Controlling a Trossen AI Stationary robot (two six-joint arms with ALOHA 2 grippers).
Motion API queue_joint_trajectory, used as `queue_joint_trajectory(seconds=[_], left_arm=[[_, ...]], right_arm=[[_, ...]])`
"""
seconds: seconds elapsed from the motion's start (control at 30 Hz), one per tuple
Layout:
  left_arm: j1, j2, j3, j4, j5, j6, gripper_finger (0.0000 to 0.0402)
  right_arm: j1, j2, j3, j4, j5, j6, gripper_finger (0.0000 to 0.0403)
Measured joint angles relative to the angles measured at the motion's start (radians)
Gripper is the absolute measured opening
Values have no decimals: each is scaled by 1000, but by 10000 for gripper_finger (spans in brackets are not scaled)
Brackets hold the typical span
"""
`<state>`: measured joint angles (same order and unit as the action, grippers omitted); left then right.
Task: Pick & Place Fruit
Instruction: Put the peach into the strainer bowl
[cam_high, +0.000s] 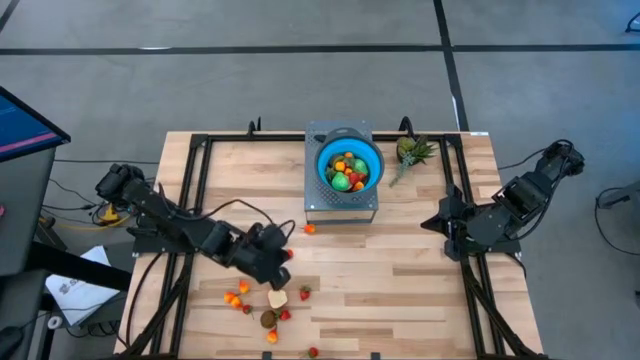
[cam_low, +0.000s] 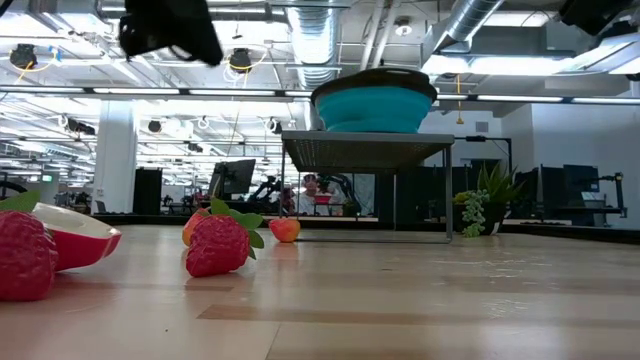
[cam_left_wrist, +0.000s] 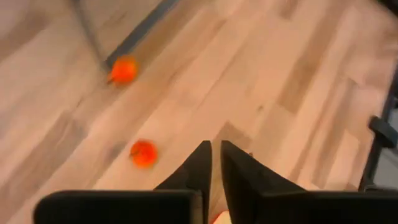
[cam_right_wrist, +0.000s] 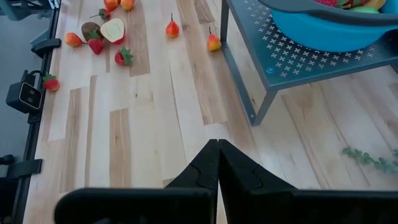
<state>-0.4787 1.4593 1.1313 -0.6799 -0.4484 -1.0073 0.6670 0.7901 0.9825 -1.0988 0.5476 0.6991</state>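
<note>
Small toy fruits lie loose on the wooden table near its front left: strawberries (cam_high: 305, 292), orange pieces (cam_high: 235, 297), a pale apple half (cam_high: 277, 299). More fruit fills the blue bowl (cam_high: 372, 152), which sits on a grey perforated stand (cam_high: 340, 210). My left gripper (cam_high: 278, 258) hovers above the table with its fingers almost together and nothing between them (cam_left_wrist: 216, 144). It is beside a red-orange fruit (cam_left_wrist: 143, 153), and a second one (cam_left_wrist: 124, 68) lies by the stand's leg. My right gripper (cam_right_wrist: 217, 148) waits shut at the table's right side.
A spiky potted plant stands to the right of the stand. Black frame rails (cam_high: 195, 190) run along the table's left and right sides. Bare wood stretches between the stand and the front edge. In the low view a strawberry (cam_low: 218, 245) lies close to the camera.
</note>
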Motion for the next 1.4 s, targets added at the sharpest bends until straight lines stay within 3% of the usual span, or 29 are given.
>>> queue_joint_trajectory(seconds=[0.23,0.57,0.67,0.87,1.13,1.23,1.4], left_arm=[[14,0,0,-39,42,-116,18],[48,0,0,-43,39,-131,63],[64,0,0,-53,49,-199,79],[124,0,0,-145,215,-255,153],[145,0,-8,-148,196,-250,281],[143,0,-50,-151,184,-272,305],[143,0,-173,-55,189,-353,308]], right_arm=[[-2,2,0,0,2,-2,0],[-2,1,0,0,3,5,0],[-2,1,0,0,3,8,0],[-2,1,0,0,3,8,0],[-2,1,0,0,3,13,0],[-2,1,0,0,3,37,0],[-2,1,0,0,3,61,0]])
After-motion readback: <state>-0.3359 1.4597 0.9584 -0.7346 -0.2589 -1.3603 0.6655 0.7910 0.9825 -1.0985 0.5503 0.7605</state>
